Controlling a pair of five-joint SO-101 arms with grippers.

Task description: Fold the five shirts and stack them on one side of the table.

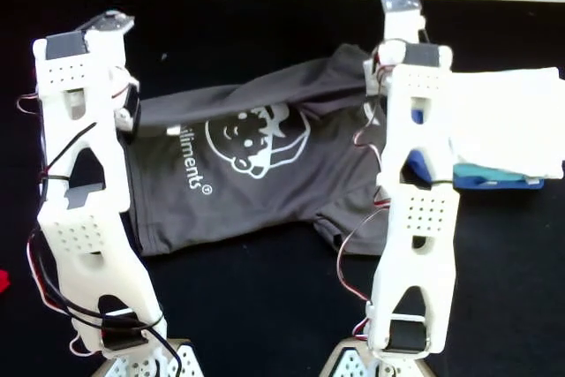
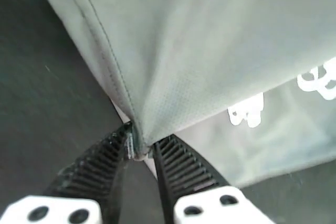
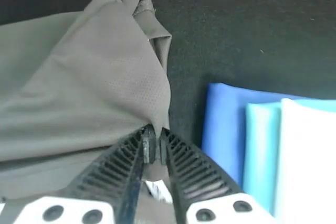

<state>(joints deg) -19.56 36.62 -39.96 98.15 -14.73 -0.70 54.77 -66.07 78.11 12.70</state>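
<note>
A grey shirt [image 1: 252, 178] with a white cartoon print lies spread in the middle of the black table, its far edge folded over toward the front. My left gripper [image 2: 140, 148] is shut on the grey shirt's [image 2: 210, 51] hem at its left side, near the left arm [image 1: 84, 130]. My right gripper [image 3: 153, 142] is shut on a pinch of the same shirt [image 3: 89, 87] at its right far corner, beside the stack. In the high view, the right arm [image 1: 415, 130] covers that corner.
A stack of folded shirts [image 1: 503, 134] lies at the right edge: white on top, teal and blue [image 3: 226, 124] beneath. The black tablecloth [image 1: 256, 306] stretches toward the front. A small red object [image 1: 3, 282] sits at the left edge.
</note>
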